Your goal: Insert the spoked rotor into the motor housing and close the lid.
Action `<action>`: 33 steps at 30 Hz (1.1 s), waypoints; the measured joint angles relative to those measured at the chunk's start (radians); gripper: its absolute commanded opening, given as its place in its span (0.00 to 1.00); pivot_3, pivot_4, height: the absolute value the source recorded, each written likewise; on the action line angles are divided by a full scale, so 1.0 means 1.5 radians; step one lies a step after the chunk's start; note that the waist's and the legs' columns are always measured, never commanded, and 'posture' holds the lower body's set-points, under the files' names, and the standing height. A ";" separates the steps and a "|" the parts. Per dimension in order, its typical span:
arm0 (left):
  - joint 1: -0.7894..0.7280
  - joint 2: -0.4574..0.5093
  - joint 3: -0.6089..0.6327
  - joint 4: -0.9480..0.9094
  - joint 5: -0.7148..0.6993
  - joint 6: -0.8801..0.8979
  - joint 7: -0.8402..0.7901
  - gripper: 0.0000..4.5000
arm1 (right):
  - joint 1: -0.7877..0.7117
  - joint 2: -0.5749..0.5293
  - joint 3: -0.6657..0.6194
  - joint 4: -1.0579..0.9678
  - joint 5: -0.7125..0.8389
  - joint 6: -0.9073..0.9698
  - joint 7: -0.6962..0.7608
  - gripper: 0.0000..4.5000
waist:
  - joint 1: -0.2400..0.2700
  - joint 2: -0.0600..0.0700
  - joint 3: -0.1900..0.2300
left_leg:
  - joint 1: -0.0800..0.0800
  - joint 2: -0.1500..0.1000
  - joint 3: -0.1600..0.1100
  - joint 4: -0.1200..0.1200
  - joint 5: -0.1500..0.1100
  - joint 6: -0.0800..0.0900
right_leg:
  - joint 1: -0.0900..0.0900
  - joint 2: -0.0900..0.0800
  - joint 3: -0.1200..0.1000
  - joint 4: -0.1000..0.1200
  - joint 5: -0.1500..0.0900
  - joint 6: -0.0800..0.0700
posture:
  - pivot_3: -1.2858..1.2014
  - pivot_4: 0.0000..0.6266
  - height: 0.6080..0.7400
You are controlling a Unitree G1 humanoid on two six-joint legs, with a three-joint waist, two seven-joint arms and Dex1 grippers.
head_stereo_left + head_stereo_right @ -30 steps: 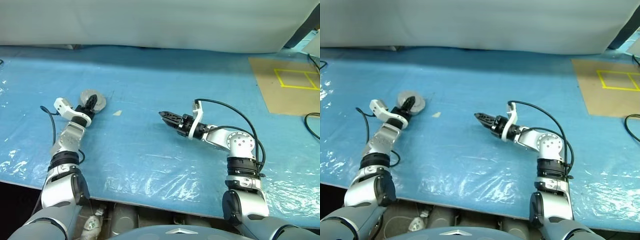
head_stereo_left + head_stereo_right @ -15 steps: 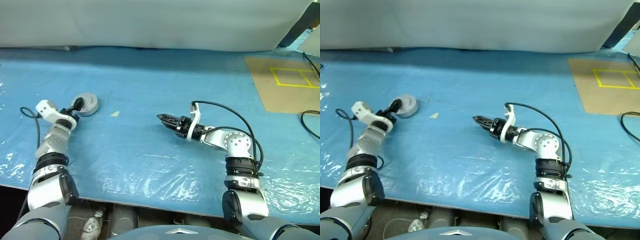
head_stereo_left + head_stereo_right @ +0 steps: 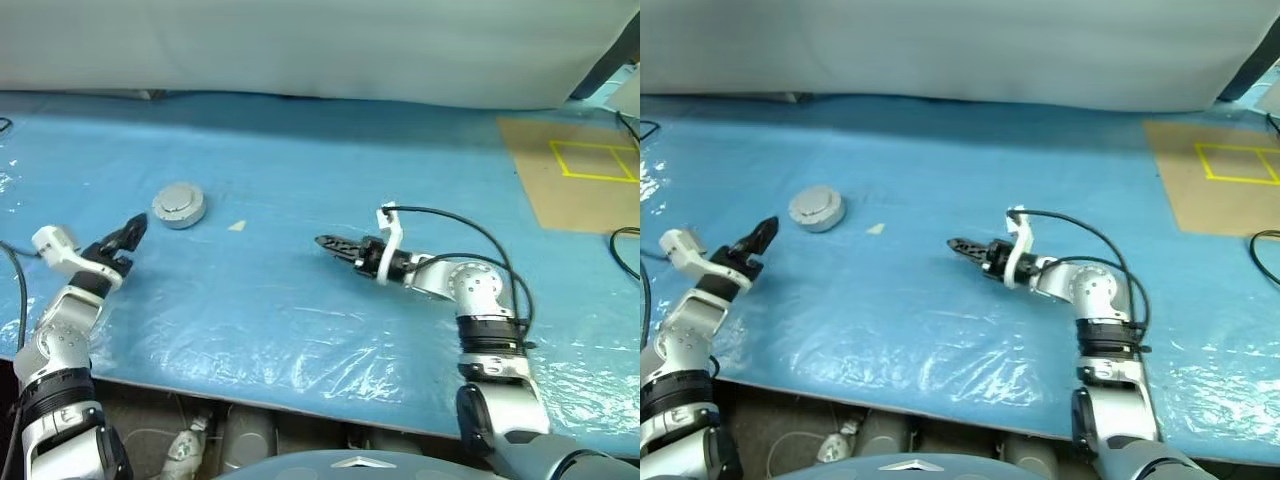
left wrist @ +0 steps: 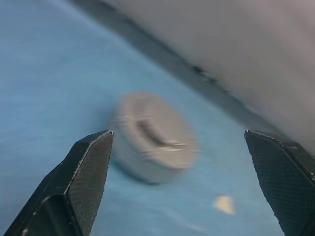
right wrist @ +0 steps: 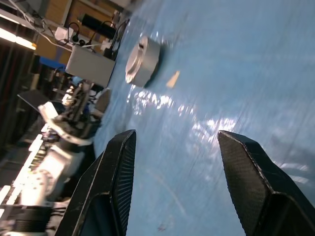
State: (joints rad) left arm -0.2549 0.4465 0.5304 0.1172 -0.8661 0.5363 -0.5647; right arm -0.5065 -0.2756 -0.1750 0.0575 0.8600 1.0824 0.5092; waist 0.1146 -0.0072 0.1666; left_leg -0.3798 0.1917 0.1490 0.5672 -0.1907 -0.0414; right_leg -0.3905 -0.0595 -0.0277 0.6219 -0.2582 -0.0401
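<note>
The round grey metal puck with its lid on point(image 3: 179, 205), judged to be the motor housing in its closed condition, stands alone on the blue plastic-covered table point(image 3: 300, 290), at the left side of the table, toward the far edge. No copper windings and no spoked rotor are exposed, so the rotor appears to be enclosed already. A small pale scrap point(image 3: 236, 225) lies just to the right of the puck.

Step in hand, as judged: release and retreat after closing the lid. The task appears to be at or near completion.

Left gripper point(image 3: 126, 233): the two black fingers stand spread wide and carry nothing. The gripper sits nearer than the puck and to its left, clearly apart from it, with the fingertips aimed toward the puck. In the left wrist view the puck point(image 4: 153, 136) lies ahead, between the lines of the two fingers, with no contact.

Right gripper point(image 3: 332, 243): partly open, empty, held above the middle of the table, well to the right of the puck and pointing left toward it.

Next move, as judged: confirm that the lid sits flush all around. If it does not, bring one gripper back over the puck and press down evenly without sliding it.
</note>
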 measured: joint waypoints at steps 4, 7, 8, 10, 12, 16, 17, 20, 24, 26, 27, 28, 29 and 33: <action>-0.013 -0.018 -0.099 -0.129 -0.023 0.056 -0.016 1.00 | 0.035 -0.059 0.009 -0.073 -0.063 -0.118 0.053 0.62 | -0.004 0.000 0.000 | 0.002 0.000 0.000 0.000 0.000 0.000 | 0.001 0.001 0.000 0.000 0.000 0.000 | 0.52 0.24 1.00; -0.022 -0.021 -0.167 -0.150 -0.007 0.069 -0.042 1.00 | 0.048 -0.083 0.022 -0.085 -0.097 -0.161 0.071 0.62 | -0.017 0.000 0.000 | 0.002 -0.001 0.000 -0.001 0.000 0.000 | 0.000 0.003 0.001 0.000 0.000 0.000 | 0.52 0.24 1.00; -0.025 -0.009 -0.197 -0.150 0.017 0.063 -0.058 1.00 | 0.050 -0.087 0.026 -0.086 -0.109 -0.171 0.071 0.62 | -0.022 0.000 0.000 | 0.002 0.000 0.000 -0.001 0.000 0.000 | 0.000 0.004 0.001 0.000 0.000 0.000 | 0.52 0.24 1.00; -0.027 0.006 -0.235 -0.146 0.062 0.044 -0.084 1.00 | 0.055 -0.095 0.036 -0.090 -0.135 -0.191 0.068 0.62 | -0.028 0.000 0.000 | 0.002 0.000 0.000 -0.002 0.000 0.000 | 0.000 0.004 0.001 0.000 0.000 0.000 | 0.52 0.24 1.00; -0.032 0.012 -0.256 -0.130 0.097 0.022 -0.102 1.00 | 0.062 -0.100 0.044 -0.093 -0.156 -0.202 0.062 0.62 | -0.030 0.000 0.000 | 0.002 -0.001 0.000 -0.002 0.000 0.000 | 0.000 0.004 0.001 0.000 0.000 0.000 | 0.52 0.24 1.00; -0.039 0.004 -0.282 -0.091 0.155 -0.038 -0.129 1.00 | 0.079 -0.098 0.054 -0.123 -0.181 -0.210 0.040 0.62 | -0.029 0.000 0.000 | 0.002 -0.001 0.000 -0.002 0.000 0.000 | 0.000 0.004 0.002 -0.001 0.000 0.000 | 0.52 0.24 1.00; -0.039 0.000 -0.285 -0.084 0.163 -0.047 -0.132 1.00 | 0.081 -0.098 0.055 -0.127 -0.186 -0.213 0.035 0.62 | -0.029 0.000 0.000 | 0.002 -0.001 0.000 -0.002 0.000 0.000 | 0.000 0.004 0.001 -0.001 0.000 0.000 | 0.52 0.24 1.00; -0.039 -0.013 -0.286 -0.077 0.172 -0.057 -0.141 1.00 | 0.086 -0.095 0.061 -0.128 -0.208 -0.223 0.019 0.62 | -0.029 0.000 0.000 | 0.002 -0.001 0.000 -0.002 0.000 0.000 | 0.000 0.004 0.001 -0.001 0.000 0.000 | 0.52 0.24 1.00; -0.048 -0.023 -0.286 -0.070 0.181 -0.066 -0.144 1.00 | 0.083 -0.077 0.064 -0.122 -0.215 -0.225 -0.003 0.62 | -0.029 0.001 0.000 | 0.002 -0.001 0.000 -0.001 0.000 0.000 | 0.000 0.004 0.002 0.000 0.000 -0.001 | 0.52 0.24 1.00; -0.049 -0.030 -0.286 -0.069 0.182 -0.067 -0.144 1.00 | 0.077 -0.073 0.064 -0.110 -0.217 -0.225 -0.009 0.62 | -0.029 0.001 0.000 | 0.002 -0.001 0.000 -0.001 0.000 0.000 | 0.000 0.003 0.002 0.000 0.000 -0.001 | 0.52 0.24 1.00; -0.049 -0.032 -0.286 -0.069 0.182 -0.067 -0.144 1.00 | 0.075 -0.074 0.064 -0.107 -0.218 -0.225 -0.009 0.62 | -0.029 0.001 0.000 | 0.002 -0.001 0.000 -0.001 0.000 0.000 | 0.000 0.003 0.002 0.000 0.000 -0.001 | 0.52 0.24 1.00; -0.048 -0.034 -0.286 -0.069 0.183 -0.067 -0.144 1.00 | 0.070 -0.074 0.064 -0.102 -0.218 -0.224 -0.008 0.62 | -0.029 0.001 0.000 | 0.002 -0.001 0.000 -0.001 0.000 0.000 | 0.000 0.003 0.002 0.000 0.000 -0.001 | 0.52 0.24 1.00; -0.046 -0.036 -0.287 -0.070 0.184 -0.067 -0.144 1.00 | 0.066 -0.075 0.064 -0.100 -0.218 -0.223 -0.007 0.62 | -0.030 0.001 0.000 | 0.002 -0.001 0.000 -0.001 0.000 0.001 | 0.000 0.003 0.002 0.000 0.000 -0.001 | 0.52 0.24 1.00; -0.034 -0.039 -0.287 -0.072 0.190 -0.068 -0.144 1.00 | 0.058 -0.079 0.063 -0.097 -0.218 -0.223 -0.001 0.62 | -0.029 0.001 0.000 | 0.002 -0.001 0.000 -0.001 0.000 0.001 | 0.000 0.004 0.002 0.000 0.000 -0.001 | 0.52 0.24 1.00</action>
State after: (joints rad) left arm -0.3065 0.3886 0.0996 0.0097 -0.5812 0.4347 -0.7809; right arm -0.4193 -0.3943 -0.0804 -0.0883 0.5335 0.7486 0.5071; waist 0.0707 -0.0063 0.1667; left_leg -0.3765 0.1906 0.1495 0.5651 -0.1903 -0.0405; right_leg -0.3905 -0.0540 -0.0252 0.6222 -0.2587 -0.0412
